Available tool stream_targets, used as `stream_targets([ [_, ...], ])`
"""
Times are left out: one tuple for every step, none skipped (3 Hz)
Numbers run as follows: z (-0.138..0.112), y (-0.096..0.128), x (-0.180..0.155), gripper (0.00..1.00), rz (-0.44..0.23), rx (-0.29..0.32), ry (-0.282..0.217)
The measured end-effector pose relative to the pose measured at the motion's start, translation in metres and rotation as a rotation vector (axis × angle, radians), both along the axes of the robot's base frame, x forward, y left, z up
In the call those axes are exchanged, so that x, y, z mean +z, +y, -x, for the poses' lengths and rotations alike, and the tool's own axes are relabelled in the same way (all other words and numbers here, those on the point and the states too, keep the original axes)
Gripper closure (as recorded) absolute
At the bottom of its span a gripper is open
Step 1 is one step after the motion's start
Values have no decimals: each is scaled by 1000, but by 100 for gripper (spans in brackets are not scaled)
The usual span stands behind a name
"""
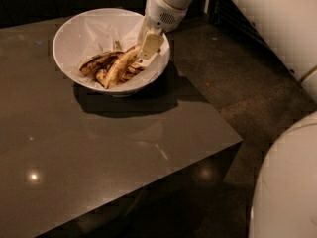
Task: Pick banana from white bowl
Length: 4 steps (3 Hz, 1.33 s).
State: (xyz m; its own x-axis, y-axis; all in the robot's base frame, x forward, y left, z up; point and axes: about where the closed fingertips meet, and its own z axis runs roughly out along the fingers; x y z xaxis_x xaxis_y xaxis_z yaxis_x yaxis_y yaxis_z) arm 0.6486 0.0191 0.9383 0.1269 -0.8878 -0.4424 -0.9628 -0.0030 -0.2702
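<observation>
Banana (119,67) in white bowl (69,33), gripper (146,51) at tip

Glossy, reflective dark table (99,157); smooth white bowl (74,29); matt, brown-speckled banana (119,67); smooth, cream, plastic-looking gripper (148,44) at the banana's upper end.

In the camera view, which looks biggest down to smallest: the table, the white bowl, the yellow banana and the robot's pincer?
1. table
2. white bowl
3. banana
4. pincer, inside the bowl's right side at the banana's upper end; it looks only somewhat smaller than the banana.
</observation>
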Motion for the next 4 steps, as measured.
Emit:
stream_targets([
  [-2, 9, 9, 100, -11, 19, -19],
  [2, 16, 29, 100, -70, 31, -44],
  [11, 16, 49, 100, -161, 37, -62],
  [29, 4, 59, 100, -274, 28, -88],
])
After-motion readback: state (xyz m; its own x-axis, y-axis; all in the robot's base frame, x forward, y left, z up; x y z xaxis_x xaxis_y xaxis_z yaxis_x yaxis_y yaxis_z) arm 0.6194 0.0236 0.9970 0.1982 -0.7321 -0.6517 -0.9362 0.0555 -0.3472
